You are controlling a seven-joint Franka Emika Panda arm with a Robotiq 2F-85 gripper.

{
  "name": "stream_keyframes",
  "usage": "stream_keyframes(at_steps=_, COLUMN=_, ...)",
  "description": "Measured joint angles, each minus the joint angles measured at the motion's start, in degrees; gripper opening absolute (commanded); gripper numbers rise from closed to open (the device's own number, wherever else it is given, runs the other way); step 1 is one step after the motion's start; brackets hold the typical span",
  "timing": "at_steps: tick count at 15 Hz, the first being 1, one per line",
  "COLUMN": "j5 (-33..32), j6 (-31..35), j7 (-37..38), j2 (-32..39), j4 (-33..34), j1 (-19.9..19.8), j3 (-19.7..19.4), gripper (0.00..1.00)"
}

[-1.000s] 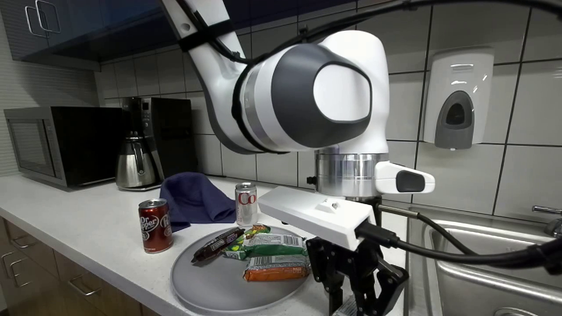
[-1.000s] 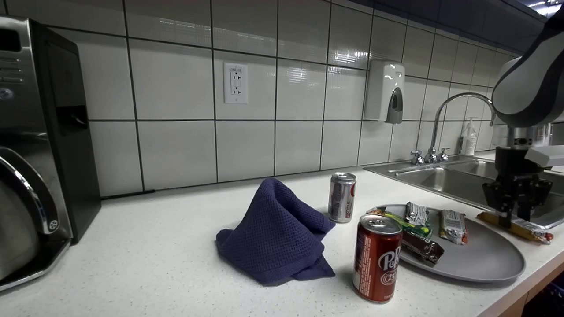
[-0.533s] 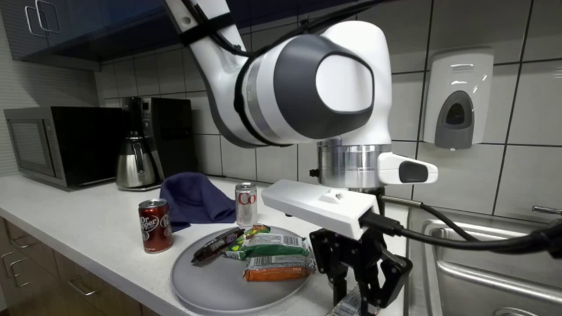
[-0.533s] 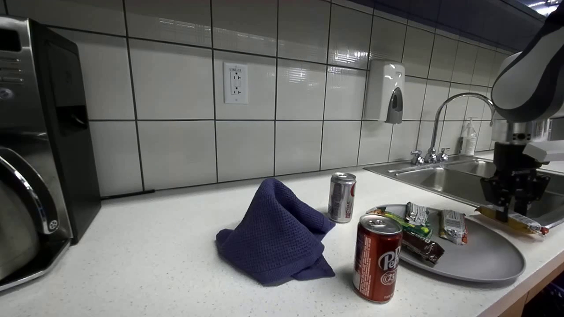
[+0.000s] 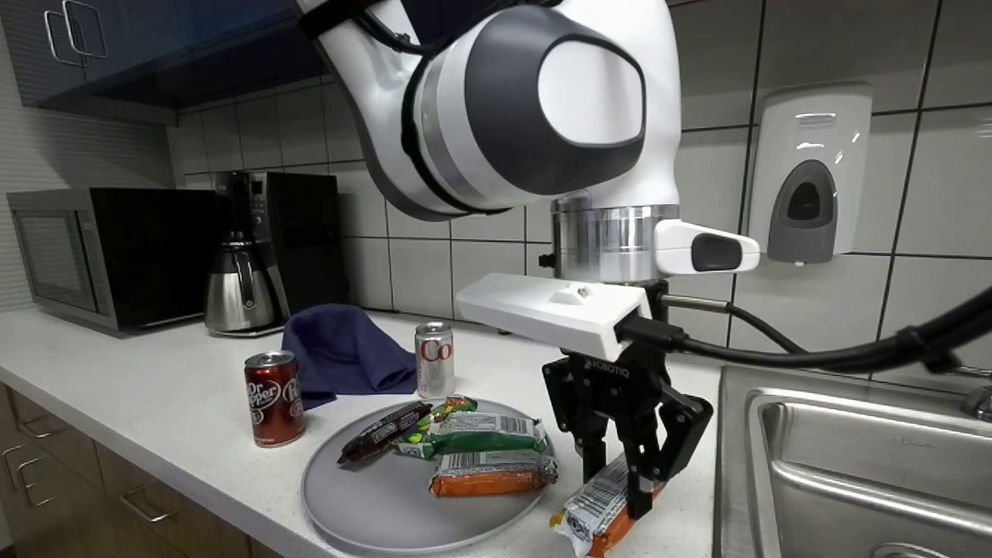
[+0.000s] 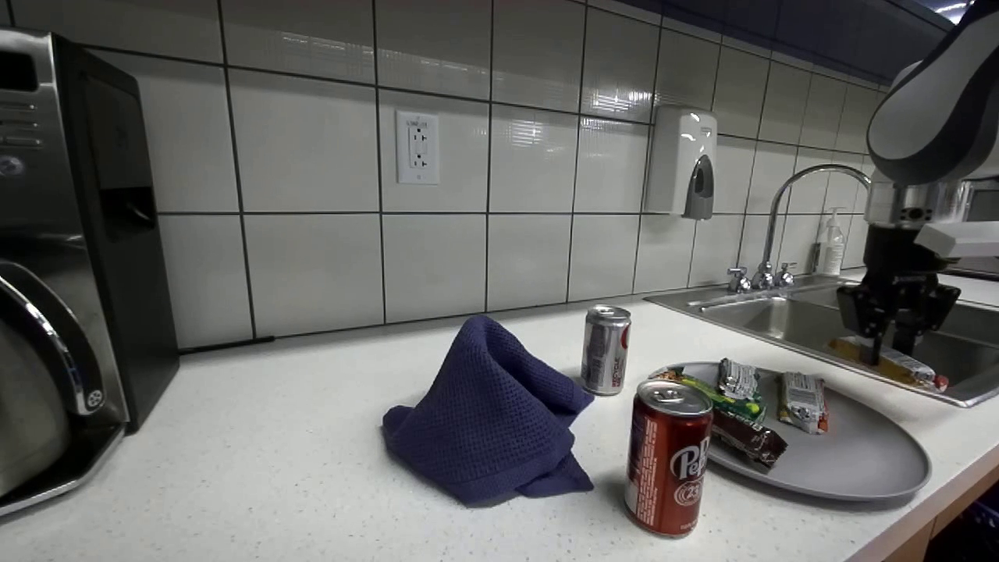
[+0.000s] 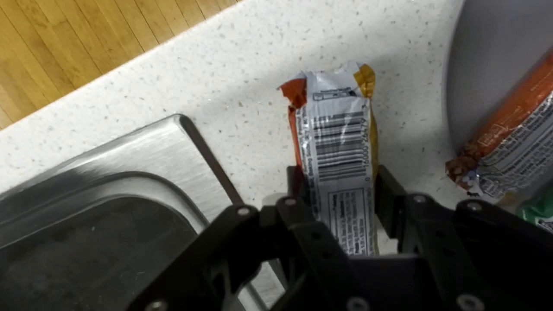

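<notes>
Between gray plate [image 5: 387, 523] and steel sink [image 5: 736, 480], above the table [image 5: 186, 403], we see fingers [image 5: 640, 496] grasping a wrapped snack bar [image 7: 339, 160], which we judge light, slick, crushable, best held gently mid-length.

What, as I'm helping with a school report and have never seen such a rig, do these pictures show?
The machine is a robot arm ending in a black, two-fingered gripper. Two views look across the counter from outside it; the wrist view looks down past the gripper. The gripper holds a wrapped bar by its sides. On the counter sit a gray plate with other bars, a red can, a silver can and a dark blue cloth; a metal sink is nearby.
</notes>
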Motion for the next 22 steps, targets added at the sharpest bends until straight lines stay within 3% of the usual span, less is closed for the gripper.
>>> stream_keyframes(at_steps=15, j5=4.09, j6=-1.79, j7=0.13, j2=-5.17, j4=-3.83, j1=5.41, j3=5.82, gripper=0.17)
stream_keyframes(at_steps=22, j5=4.09, j6=-3.51, j7=0.14, j2=-11.55, j4=-8.57, j1=7.51, j3=8.04, gripper=0.17)
